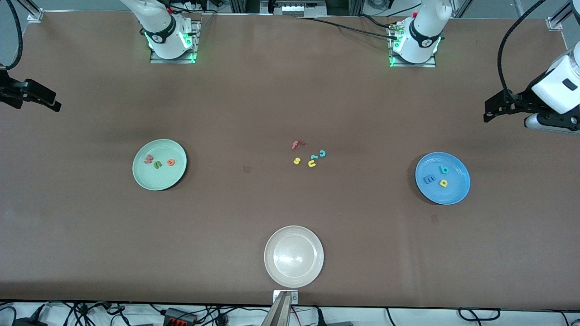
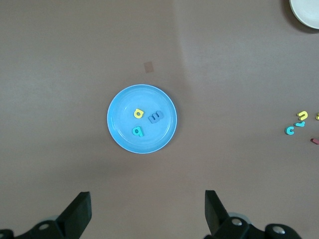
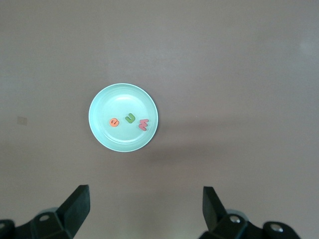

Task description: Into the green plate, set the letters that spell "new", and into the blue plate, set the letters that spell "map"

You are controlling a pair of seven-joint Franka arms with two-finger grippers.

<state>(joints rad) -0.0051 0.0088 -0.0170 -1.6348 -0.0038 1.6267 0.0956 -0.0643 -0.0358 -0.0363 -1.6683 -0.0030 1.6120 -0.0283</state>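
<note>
The green plate (image 1: 156, 179) (image 3: 119, 97) holds the pinkish-red "w" (image 1: 148, 158) (image 3: 143, 124), the dark green "n" (image 1: 157, 164) (image 3: 130, 118) and the orange "e" (image 1: 171, 162) (image 3: 114, 122). The blue plate (image 1: 446, 194) (image 2: 124, 104) holds the blue "m" (image 1: 428, 179) (image 2: 155, 117), the teal "a" (image 1: 444, 170) (image 2: 137, 131) and the yellow "p" (image 1: 443, 183) (image 2: 138, 113). My left gripper (image 1: 487, 111) (image 2: 148, 199) hangs open and empty over the table's edge at the left arm's end. My right gripper (image 1: 55, 102) (image 3: 146, 195) hangs open and empty over the right arm's end.
Loose letters lie mid-table between the plates: a red "f" (image 1: 297, 144), a yellow "s" (image 1: 297, 160), a yellow "u" (image 1: 312, 163) and a teal "c" (image 1: 322, 153) (image 2: 289, 130). A whitish-beige plate (image 1: 293, 276) (image 2: 306, 15) sits nearest the front camera.
</note>
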